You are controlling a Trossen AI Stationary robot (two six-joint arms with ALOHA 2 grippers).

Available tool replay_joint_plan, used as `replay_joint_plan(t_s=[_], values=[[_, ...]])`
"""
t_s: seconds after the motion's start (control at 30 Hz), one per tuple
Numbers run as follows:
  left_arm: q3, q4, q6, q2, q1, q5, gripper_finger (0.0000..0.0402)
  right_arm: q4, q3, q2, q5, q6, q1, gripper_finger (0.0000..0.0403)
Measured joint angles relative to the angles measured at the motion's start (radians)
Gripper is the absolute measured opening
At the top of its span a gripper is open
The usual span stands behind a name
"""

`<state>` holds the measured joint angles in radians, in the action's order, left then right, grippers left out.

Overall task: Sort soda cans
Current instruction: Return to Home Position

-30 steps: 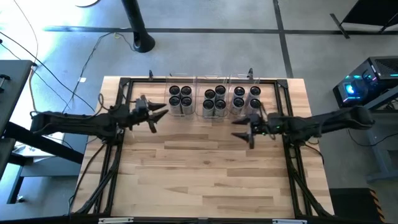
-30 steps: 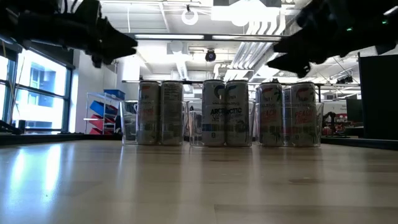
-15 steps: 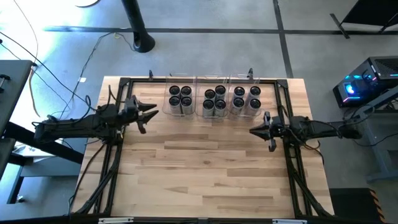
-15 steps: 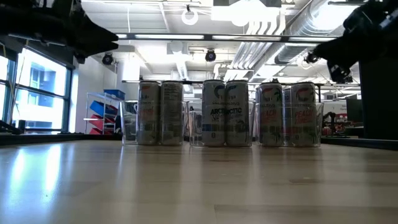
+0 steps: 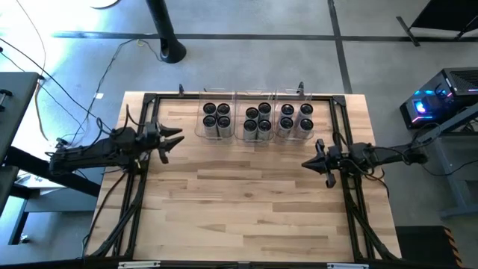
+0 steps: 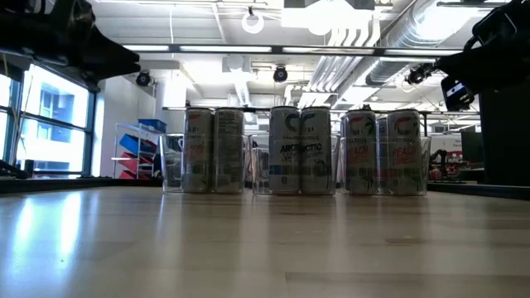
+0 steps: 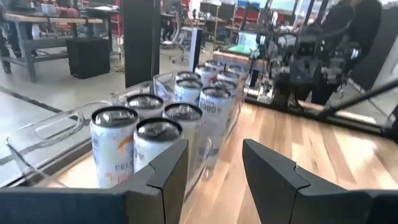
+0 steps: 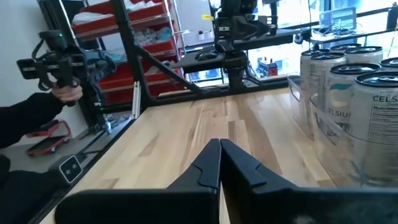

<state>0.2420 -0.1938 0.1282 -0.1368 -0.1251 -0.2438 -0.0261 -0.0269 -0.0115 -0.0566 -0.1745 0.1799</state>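
Observation:
Several soda cans (image 5: 258, 119) stand upright in three clear bins (image 5: 237, 134) set in a row at the table's far edge. In the low view they show as three pairs (image 6: 301, 151). My left gripper (image 5: 170, 140) hovers left of the left bin. Its fingers stand apart with nothing between them (image 7: 214, 168), and the nearest cans (image 7: 158, 146) lie just ahead. My right gripper (image 5: 305, 161) hovers near the table's right edge, on the near side of the right bin. It is shut and empty (image 8: 219, 155), with cans (image 8: 367, 106) off to one side.
Black frame rails (image 5: 142, 187) run along the table's left and right sides. Bare wood (image 5: 239, 202) fills the middle and near part. Beyond the table a person's hand holds a controller (image 8: 59, 65).
My right gripper has shut and drawn back from the right bin toward the table's right edge, a little nearer. My left gripper has pulled back from the left bin toward the table's left edge. The cans have stayed put.

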Motion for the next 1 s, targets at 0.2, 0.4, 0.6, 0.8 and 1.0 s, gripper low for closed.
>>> replay_joint_plan(t_s=[0.2, 0.4, 0.6, 0.8, 1.0], values=[[-0.018, -0.064, -0.026, 0.112, 0.028, 0.034, 0.0144, 0.000, 0.000, -0.016, 0.000, -0.006, -0.004, 0.0000], [-0.168, 0.151, -0.035, 0.119, 0.044, 0.044, 0.0144, 0.001, 0.000, -0.018, 0.002, -0.008, -0.004, 0.0000], [-0.230, 0.261, -0.062, 0.134, 0.057, 0.066, 0.0144, 0.000, 0.000, -0.027, 0.001, -0.008, -0.004, 0.0000], [-0.230, 0.231, -0.072, 0.125, 0.059, 0.059, 0.0144, 0.000, 0.000, -0.027, 0.001, -0.008, -0.004, 0.0000], [-0.230, 0.231, -0.070, 0.121, 0.059, 0.059, 0.0144, 0.000, 0.000, -0.027, 0.001, -0.007, -0.004, 0.0000]])
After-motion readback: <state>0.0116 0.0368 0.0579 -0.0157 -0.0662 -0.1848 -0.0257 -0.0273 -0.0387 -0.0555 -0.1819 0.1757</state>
